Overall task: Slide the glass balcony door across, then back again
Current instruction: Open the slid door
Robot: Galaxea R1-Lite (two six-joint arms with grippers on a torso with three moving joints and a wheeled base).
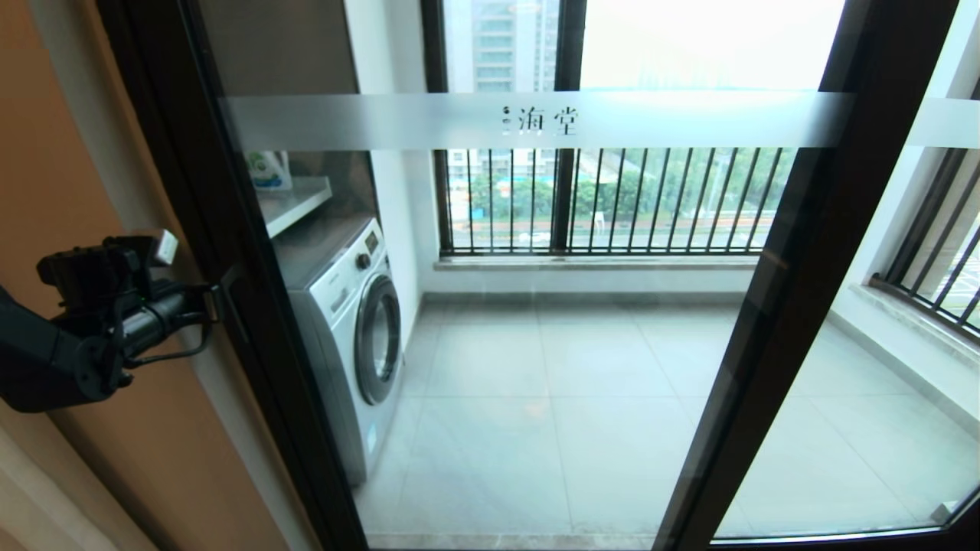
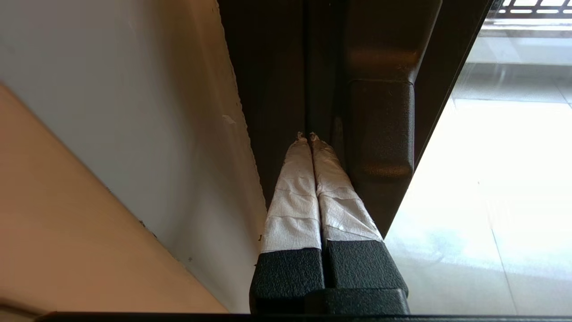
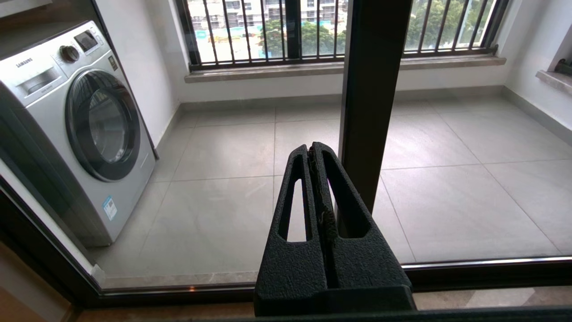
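Glass balcony door [image 1: 582,344] fills the view ahead, dark frame, frosted band [image 1: 536,120] reading 海堂. Behind the glass: SAMSUNG washing machine [image 3: 85,129], barred window [image 1: 605,200]. Left gripper [image 2: 306,135], taped fingers pressed together, tips against the frame's left edge beside the dark handle [image 2: 380,127]. Right gripper [image 3: 313,147] closed on nothing, facing the glass.

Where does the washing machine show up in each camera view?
Head view: washing machine at left, behind the glass balcony door.
Left wrist view: not in it.
Right wrist view: washing machine at the left edge.
Shared landmark: barred window.
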